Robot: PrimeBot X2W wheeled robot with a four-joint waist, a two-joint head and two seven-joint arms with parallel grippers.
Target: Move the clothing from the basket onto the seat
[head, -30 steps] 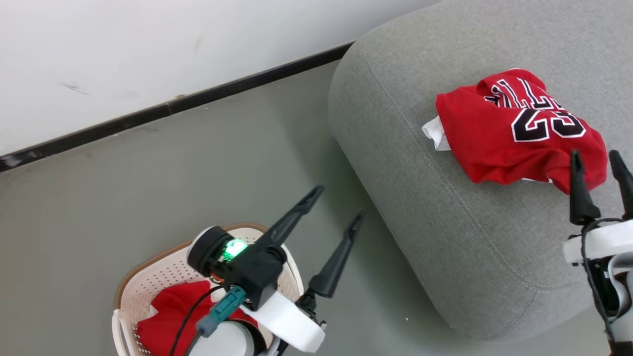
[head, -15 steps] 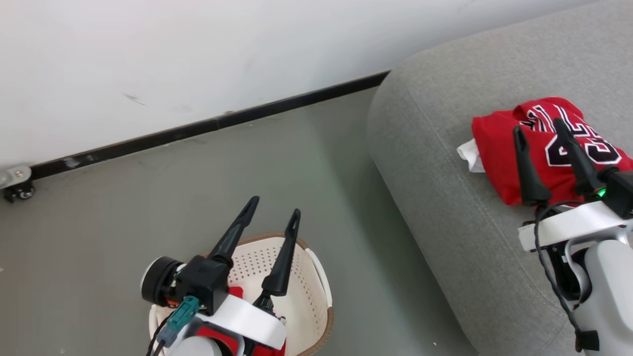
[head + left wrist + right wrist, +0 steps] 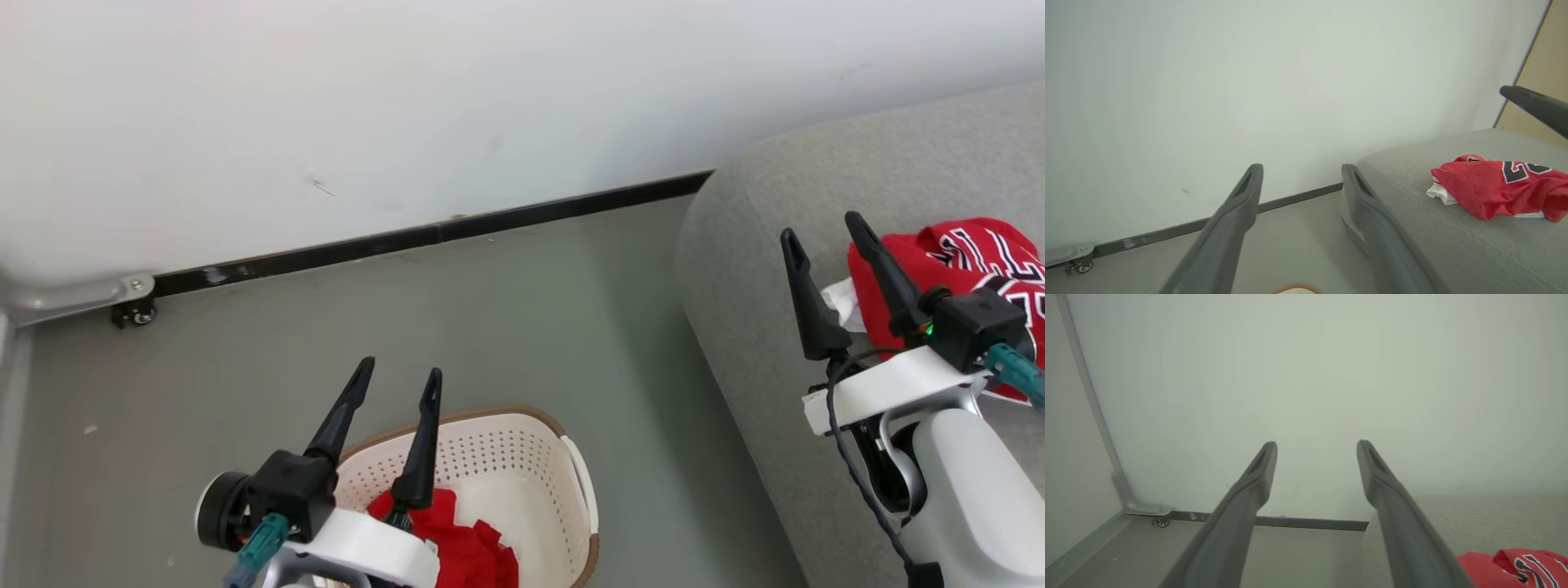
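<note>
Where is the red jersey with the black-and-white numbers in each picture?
Head view: red fabric jersey at right edge, on the light-grey fabric sofa.
Left wrist view: jersey mid-right, on the sofa.
Right wrist view: jersey in the bottom right corner.
Shared landmark: black baseboard strip below the wall.

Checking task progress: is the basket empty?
Not empty: red clothing lies inside the basket. A jersey lies on the seat.
</note>
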